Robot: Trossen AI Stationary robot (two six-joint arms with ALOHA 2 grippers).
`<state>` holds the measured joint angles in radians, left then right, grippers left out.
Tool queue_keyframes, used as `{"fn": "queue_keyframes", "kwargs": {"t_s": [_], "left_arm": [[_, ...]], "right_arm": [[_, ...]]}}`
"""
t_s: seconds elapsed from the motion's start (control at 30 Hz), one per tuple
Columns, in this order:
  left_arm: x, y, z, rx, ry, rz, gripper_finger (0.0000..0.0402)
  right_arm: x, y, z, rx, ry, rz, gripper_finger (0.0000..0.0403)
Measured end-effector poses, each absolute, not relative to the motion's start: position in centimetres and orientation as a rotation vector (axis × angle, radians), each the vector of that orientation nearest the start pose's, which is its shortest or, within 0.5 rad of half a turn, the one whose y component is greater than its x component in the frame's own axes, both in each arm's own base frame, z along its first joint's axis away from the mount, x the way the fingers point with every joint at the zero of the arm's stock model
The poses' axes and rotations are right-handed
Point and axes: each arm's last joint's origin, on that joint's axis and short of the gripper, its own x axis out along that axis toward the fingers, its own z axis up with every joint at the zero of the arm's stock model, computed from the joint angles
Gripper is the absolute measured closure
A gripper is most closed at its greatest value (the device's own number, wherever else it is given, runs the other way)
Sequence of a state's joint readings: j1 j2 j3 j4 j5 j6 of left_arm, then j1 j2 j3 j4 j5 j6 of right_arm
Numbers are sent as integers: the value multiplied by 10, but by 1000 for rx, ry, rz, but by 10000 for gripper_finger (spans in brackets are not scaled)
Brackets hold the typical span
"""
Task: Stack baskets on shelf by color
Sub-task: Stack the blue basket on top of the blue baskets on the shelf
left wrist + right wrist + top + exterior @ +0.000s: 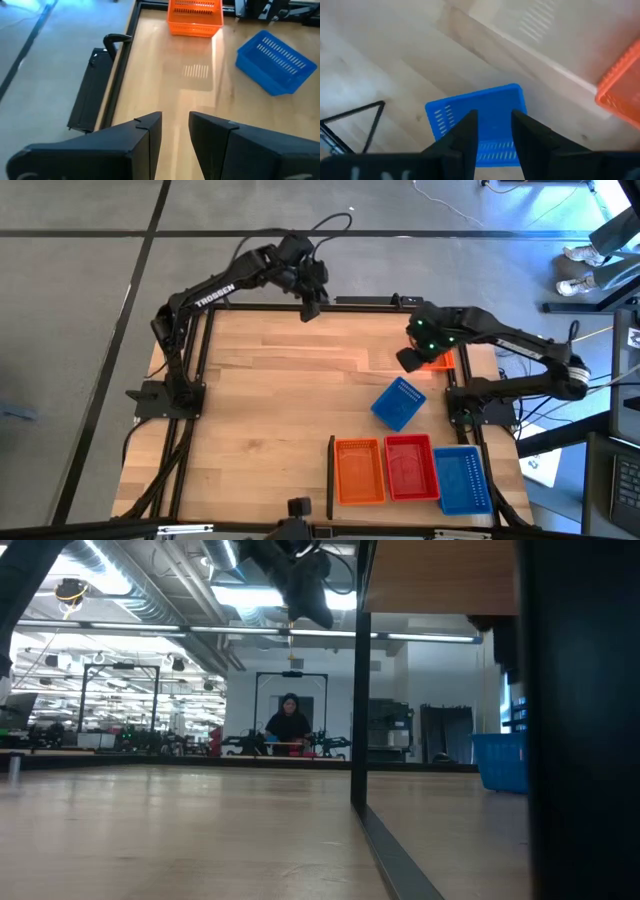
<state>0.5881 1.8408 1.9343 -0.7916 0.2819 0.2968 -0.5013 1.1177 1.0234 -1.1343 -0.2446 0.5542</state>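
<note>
Right up against the wrist camera, your right gripper (492,132) shows its two dark fingers parted by a narrow gap with nothing between them, hanging over the loose blue basket (480,127). That basket sits skewed on the table (270,400), apart from the row of stacks near the front edge: orange stack (359,471), red stack (409,467), blue stack (462,479). One orange basket (438,361) lies by the far right rail, mostly under the right arm.

Watch the angle. The blue basket is turned relative to the fingers, so if you come down as you are, a finger may land on a mesh wall rather than straddle it and push the basket away or tip it. I judge the gap tight for a wall grip, so a slightly off descent could just shove it toward the red stack.

Your left gripper (175,137) waits at the far edge, fingers slightly apart and empty.

From above you see all three stacks and the black divider strip (331,476); the wrist views miss the stacks. Only the left wrist view shows the orange basket's open mesh side clearly. At table height you see little of the baskets beyond one blue wall.
</note>
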Motion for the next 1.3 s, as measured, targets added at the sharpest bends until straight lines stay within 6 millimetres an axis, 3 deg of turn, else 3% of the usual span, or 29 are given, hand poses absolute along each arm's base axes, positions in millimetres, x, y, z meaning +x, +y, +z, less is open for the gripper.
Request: {"fn": "queue_keyframes", "kwargs": {"t_s": [0.2, 0.43, 1.3], "left_arm": [[336, 220, 379, 30, 674, 189, 312], [338, 216, 380, -2, 636, 85, 312], [337, 215, 380, -14, 636, 69, 312]], "right_arm": [[173, -93, 265, 994, 1172, -600, 289], [183, -103, 247, 930, 1281, -690, 289], [210, -116, 191, 936, 1584, -537, 289]]}}
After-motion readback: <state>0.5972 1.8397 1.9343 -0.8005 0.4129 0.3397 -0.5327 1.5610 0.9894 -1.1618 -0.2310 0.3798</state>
